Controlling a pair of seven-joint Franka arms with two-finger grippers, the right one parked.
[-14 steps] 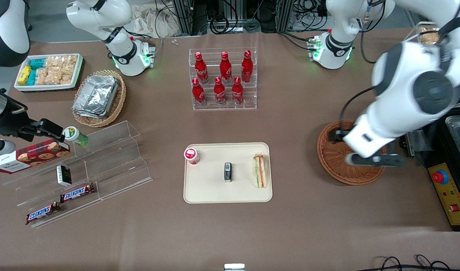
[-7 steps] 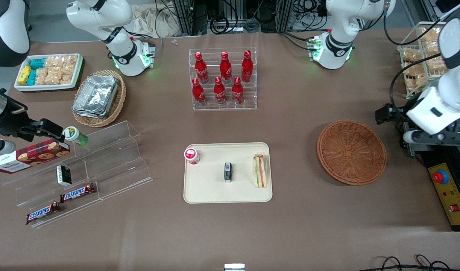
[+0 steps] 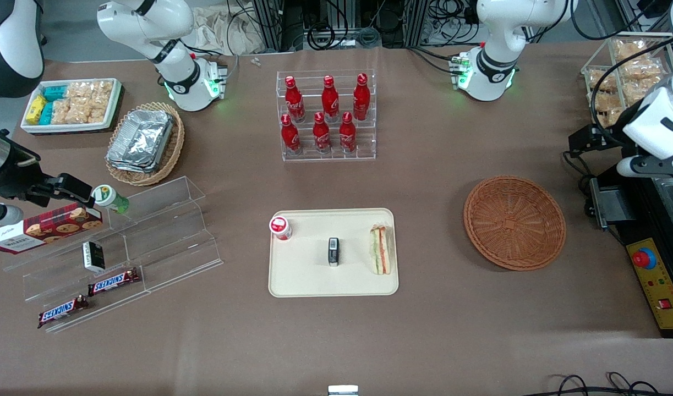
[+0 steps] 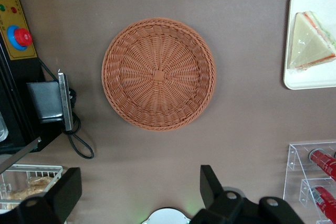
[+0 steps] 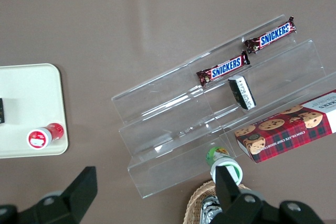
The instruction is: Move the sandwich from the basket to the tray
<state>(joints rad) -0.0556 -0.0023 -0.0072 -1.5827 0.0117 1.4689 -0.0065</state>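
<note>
The sandwich (image 3: 381,250) (image 4: 311,40), a white triangular wedge with orange and green layers, stands on edge on the beige tray (image 3: 308,275) (image 4: 315,80), at the tray's edge nearest the basket. The round reddish-brown wicker basket (image 3: 514,223) (image 4: 158,74) stands beside the tray toward the working arm's end and holds nothing. My gripper (image 4: 139,190) (image 3: 644,165) hangs high above the table at the working arm's end, off the basket and a little farther from the front camera than it. It is open, with only bare table between its fingers.
A red-capped bottle (image 3: 280,227) and a small black item (image 3: 333,251) also sit on the tray. A black control box with a red button (image 3: 644,258) and a wire rack of pastries (image 3: 628,71) flank my gripper. A rack of red bottles (image 3: 327,115) stands mid-table.
My arm has swung off the basket toward the working arm's end and risen, uncovering the empty basket. The sandwich has stayed on the tray.
</note>
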